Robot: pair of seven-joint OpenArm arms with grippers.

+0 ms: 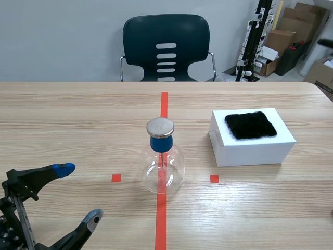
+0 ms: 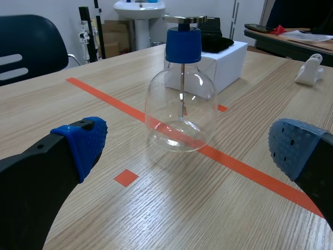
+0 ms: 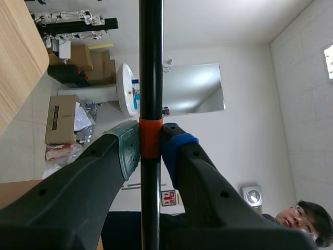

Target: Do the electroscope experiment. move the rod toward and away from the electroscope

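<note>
**Pale wooden desk [image 1: 62, 114]: the rod comes in at the edge**

The clear glass electroscope flask with blue stopper and metal disc [image 1: 162, 156] stands on the orange-red tape line, ahead of the left claw [image 1: 79, 194], which gapes wide and holds nothing. The right wrist view shows the slim black rod with an orange band [image 3: 151, 62], pinched in the right claw [image 3: 151, 146] against wall and ceiling; the scene view shows only the rod's tip, at the upper right edge. Swung down carelessly, the rod could strike the disc or topple the flask.
</note>
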